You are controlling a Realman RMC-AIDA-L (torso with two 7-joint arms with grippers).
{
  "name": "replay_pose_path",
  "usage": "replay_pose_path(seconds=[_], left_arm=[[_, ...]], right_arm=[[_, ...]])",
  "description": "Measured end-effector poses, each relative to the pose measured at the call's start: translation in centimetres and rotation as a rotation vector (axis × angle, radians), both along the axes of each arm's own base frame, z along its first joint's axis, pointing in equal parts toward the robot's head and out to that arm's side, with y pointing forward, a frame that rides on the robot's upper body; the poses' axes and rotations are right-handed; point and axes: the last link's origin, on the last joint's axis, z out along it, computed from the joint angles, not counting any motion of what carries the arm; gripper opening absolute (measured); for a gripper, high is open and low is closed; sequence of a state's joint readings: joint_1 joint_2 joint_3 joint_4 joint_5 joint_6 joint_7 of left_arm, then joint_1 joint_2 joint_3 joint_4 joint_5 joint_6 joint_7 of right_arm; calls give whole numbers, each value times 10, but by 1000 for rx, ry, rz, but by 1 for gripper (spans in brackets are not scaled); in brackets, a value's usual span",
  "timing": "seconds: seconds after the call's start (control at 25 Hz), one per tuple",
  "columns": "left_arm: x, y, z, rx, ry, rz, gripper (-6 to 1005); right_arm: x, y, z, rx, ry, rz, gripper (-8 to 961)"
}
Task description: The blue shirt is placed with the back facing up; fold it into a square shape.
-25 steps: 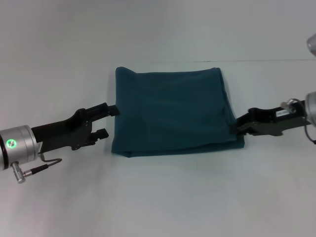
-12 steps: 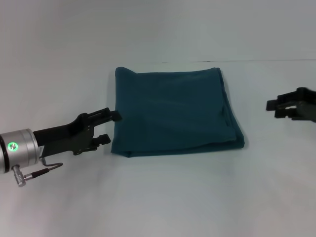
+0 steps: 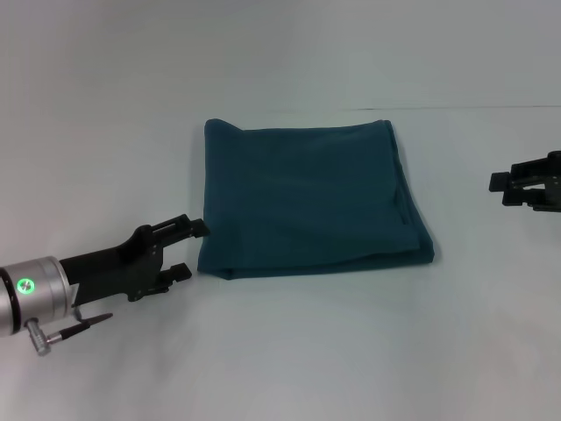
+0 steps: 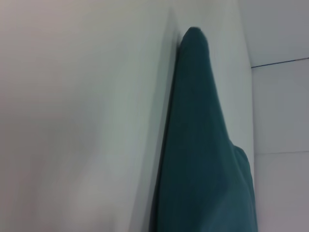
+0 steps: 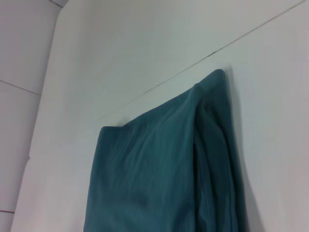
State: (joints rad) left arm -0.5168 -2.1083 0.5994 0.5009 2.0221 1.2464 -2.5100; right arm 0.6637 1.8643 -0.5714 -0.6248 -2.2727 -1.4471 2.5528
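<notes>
Just beside the blue shirt (image 3: 308,200), which lies folded into a rough square on the white table (image 3: 289,351), the left end effector (image 3: 181,250) sits empty with fingers apart, the right end effector (image 3: 517,186) likewise well off, but folding is not done yet.

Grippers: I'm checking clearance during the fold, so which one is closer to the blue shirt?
The left gripper: its open jaws sit just off the blue shirt, while the right gripper stands well clear.
</notes>
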Motion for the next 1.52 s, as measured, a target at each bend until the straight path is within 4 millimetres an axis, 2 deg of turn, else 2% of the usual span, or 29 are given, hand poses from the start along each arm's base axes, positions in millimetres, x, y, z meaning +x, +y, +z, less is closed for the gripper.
replay_pose_path(seconds=[0.8, 1.2, 1.52], left_arm=[[6, 10, -22, -9, 16, 42, 900], [6, 10, -25, -16, 1, 74, 804], [5, 9, -25, -18, 1, 78, 583]], right_arm=[[1, 1, 4, 25, 15, -5, 393], [3, 0, 7, 40, 26, -10, 394], [3, 0, 7, 39, 28, -12, 394]])
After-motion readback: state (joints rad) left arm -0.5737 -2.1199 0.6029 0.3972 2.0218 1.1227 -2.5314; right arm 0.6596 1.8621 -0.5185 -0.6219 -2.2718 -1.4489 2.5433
